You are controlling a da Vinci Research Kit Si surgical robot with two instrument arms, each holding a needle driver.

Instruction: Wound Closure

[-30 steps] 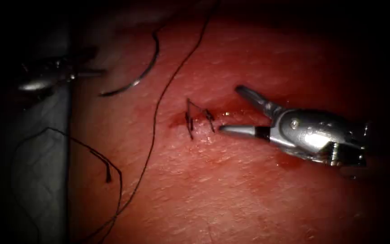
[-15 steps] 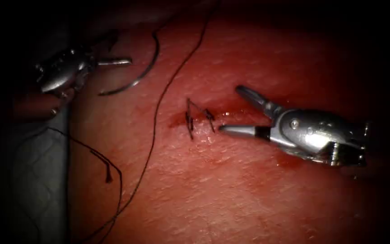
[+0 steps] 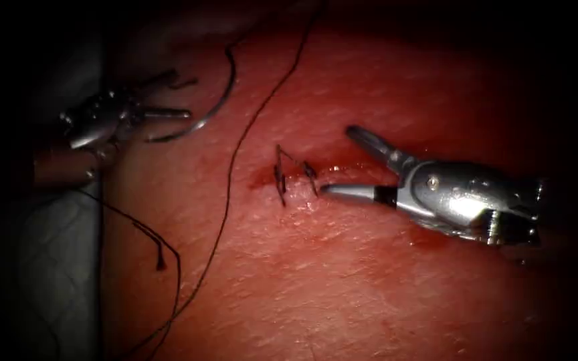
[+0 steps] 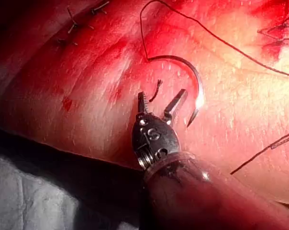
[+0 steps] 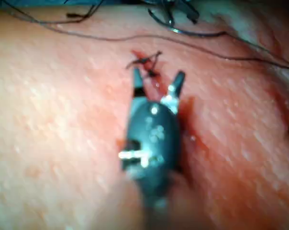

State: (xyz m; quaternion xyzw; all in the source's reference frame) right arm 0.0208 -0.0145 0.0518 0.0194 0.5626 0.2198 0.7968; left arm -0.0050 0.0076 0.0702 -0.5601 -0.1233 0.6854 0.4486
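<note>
The curved needle [image 3: 224, 93] lies free on the tissue, left of the cut and not in it; neither tool holds it. My left tool [image 3: 189, 97] is open and empty right beside the needle's lower end. In the left wrist view its jaws [image 4: 162, 93] gape next to the needle [image 4: 198, 84], with a short thread end [image 4: 157, 90] between them. Dark thread [image 3: 232, 167] trails from the needle down across the tissue. The cut [image 3: 292, 175] carries two stitches. My right tool [image 3: 336, 160] is open and empty just right of the stitches [image 5: 147, 60], with its jaws [image 5: 158, 73] pointing towards them.
A grey cloth [image 3: 55, 267] borders the tissue on the left. A loose strand of thread with a knotted end [image 3: 160, 262] lies near that edge. Red fluid [image 3: 342, 167] pools around the cut. Older stitches [image 4: 72, 24] sit farther off on the tissue.
My left tool has come in from the left to the needle, and its jaws have spread. The right tool has shifted slightly left. The needle has not moved.
</note>
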